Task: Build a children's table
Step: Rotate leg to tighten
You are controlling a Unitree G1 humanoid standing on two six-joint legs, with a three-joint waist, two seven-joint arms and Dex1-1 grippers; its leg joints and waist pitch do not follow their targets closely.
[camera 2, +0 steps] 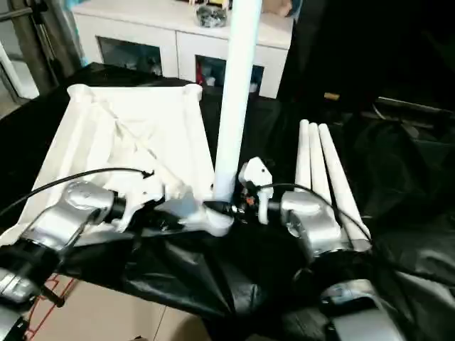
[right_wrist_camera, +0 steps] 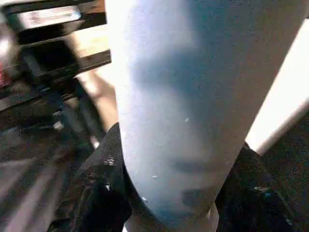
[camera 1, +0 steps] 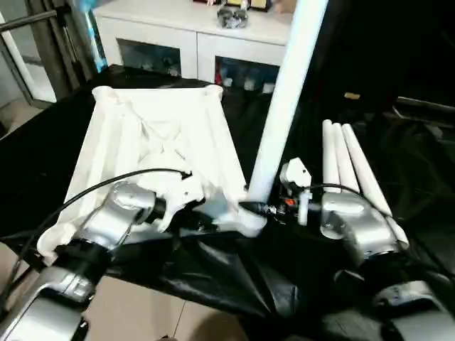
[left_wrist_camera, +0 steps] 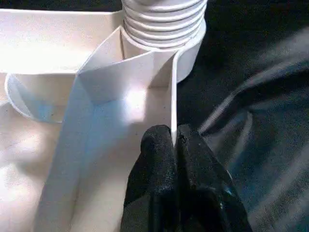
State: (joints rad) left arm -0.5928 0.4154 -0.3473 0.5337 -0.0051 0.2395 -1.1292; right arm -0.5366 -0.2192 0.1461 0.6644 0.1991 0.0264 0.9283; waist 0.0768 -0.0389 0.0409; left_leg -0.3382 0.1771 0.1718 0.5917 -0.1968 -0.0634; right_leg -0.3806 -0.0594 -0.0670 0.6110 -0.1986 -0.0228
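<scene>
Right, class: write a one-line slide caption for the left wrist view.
Left gripper pinches the upturned tabletop rim beside the corner socket, where a leg's ribbed end sits.

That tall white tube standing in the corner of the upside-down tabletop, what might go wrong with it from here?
1. The upright white tapered tube leg leans a little; its threaded end may cross-thread in the corner socket.
2. The left gripper pinches only a thin wall of the white ribbed plastic tabletop, so the top could shift.
3. If the right gripper slips off, the leg might topple onto the three spare white legs.
</scene>
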